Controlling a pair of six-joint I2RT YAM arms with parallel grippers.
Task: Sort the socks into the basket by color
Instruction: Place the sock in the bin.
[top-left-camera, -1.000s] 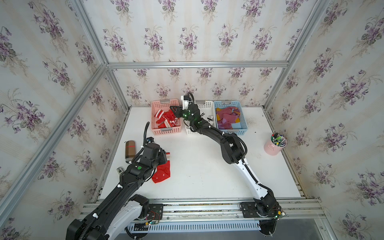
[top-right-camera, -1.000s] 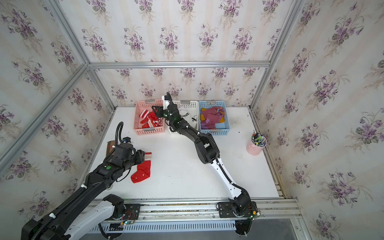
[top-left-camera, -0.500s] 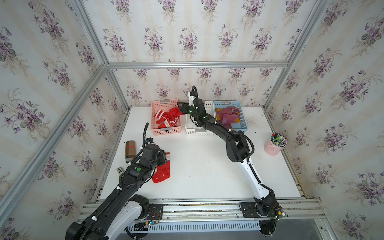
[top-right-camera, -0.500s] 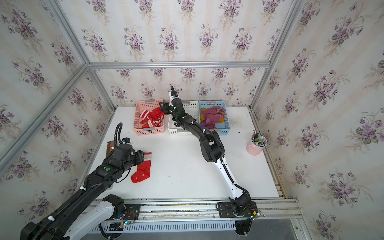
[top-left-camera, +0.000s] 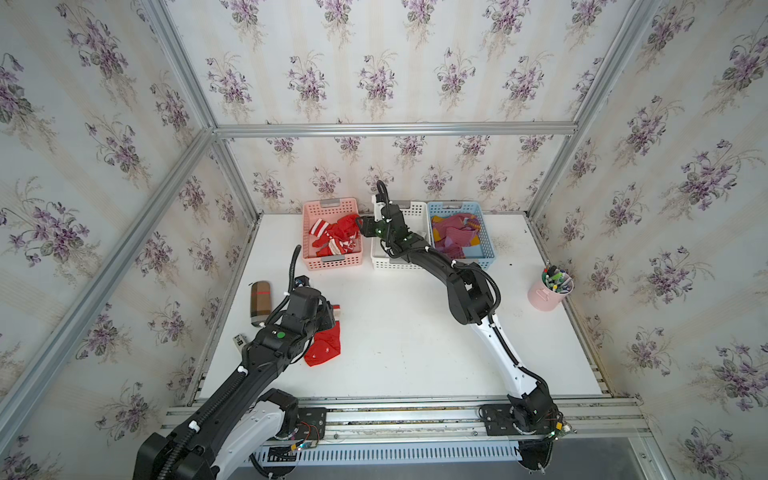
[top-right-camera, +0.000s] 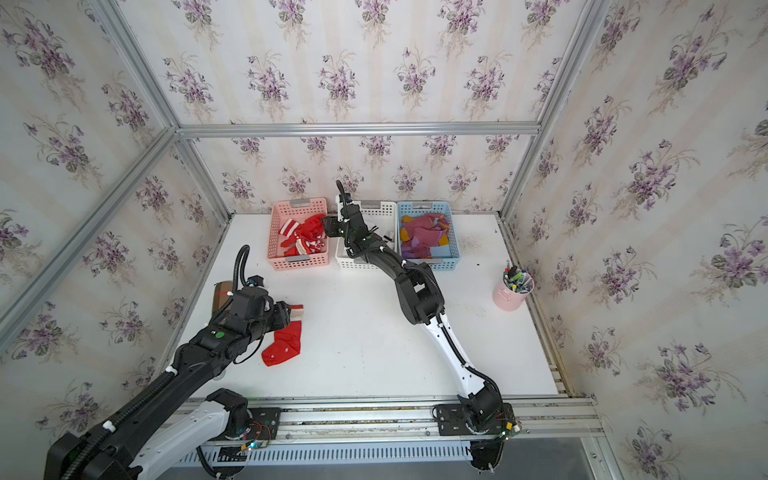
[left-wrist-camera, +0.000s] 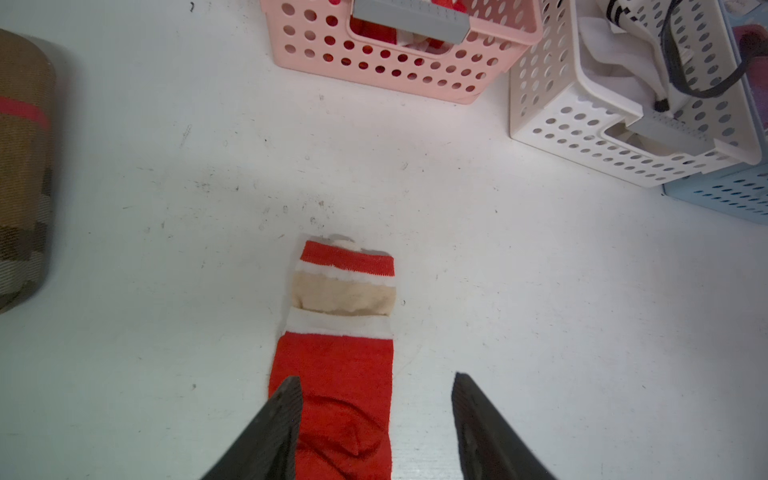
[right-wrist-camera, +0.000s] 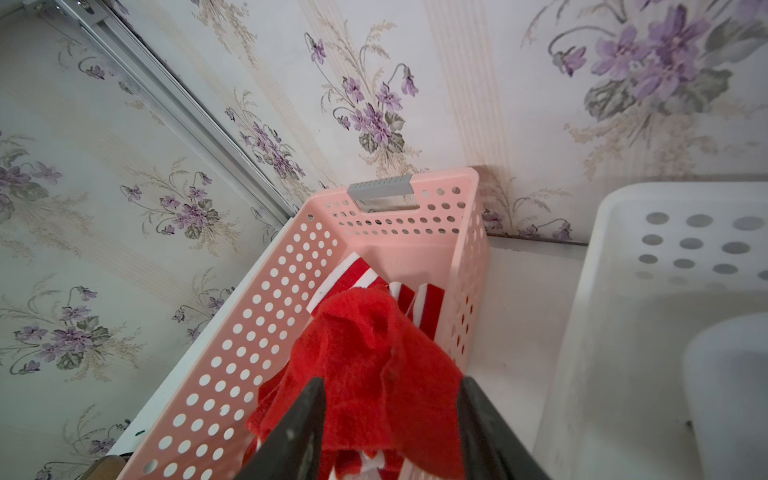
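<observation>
Socks (top-left-camera: 334, 241) mostly binned; one lies loose on the table.

Claw check, left gripper (left-wrist-camera: 374, 378): jaws apart, nothing clamped. It sits low over the white tabletop (left-wrist-camera: 540, 311) and straddles the plain red stretch of a flat red fabric sock (left-wrist-camera: 332, 365) with white bands and a beige band near the cuff. One finger (left-wrist-camera: 270, 428) overlaps the cloth; the other stands off its edge over bare table. In both top views this sock (top-left-camera: 324, 351) is lower left of centre. A brown plaid cylindrical case (top-left-camera: 259, 301) lies near it, toward the left wall.

Claw check, right gripper (right-wrist-camera: 390, 380): jaws apart, above the pink perforated plastic basket (right-wrist-camera: 249, 332). A fuzzy red sock (right-wrist-camera: 365, 345) bulges between the fingers, on top of red-and-white striped socks (right-wrist-camera: 432, 299). Contact with the pads not discernible. In a top view the gripper (top-left-camera: 360, 226) is upper centre, at the basket's right rim.

Outward along the back wall:
- A white perforated plastic basket (top-left-camera: 399, 262) stands just beside the pink one, holding white cloth with black bands (left-wrist-camera: 623, 12).
- A light-blue perforated plastic basket (top-left-camera: 484, 249) comes next, holding maroon-purple ribbed socks (top-left-camera: 455, 235) with mustard cuffs.
- A pink cup of pens (top-left-camera: 548, 293) stands at the right edge of the table.
</observation>
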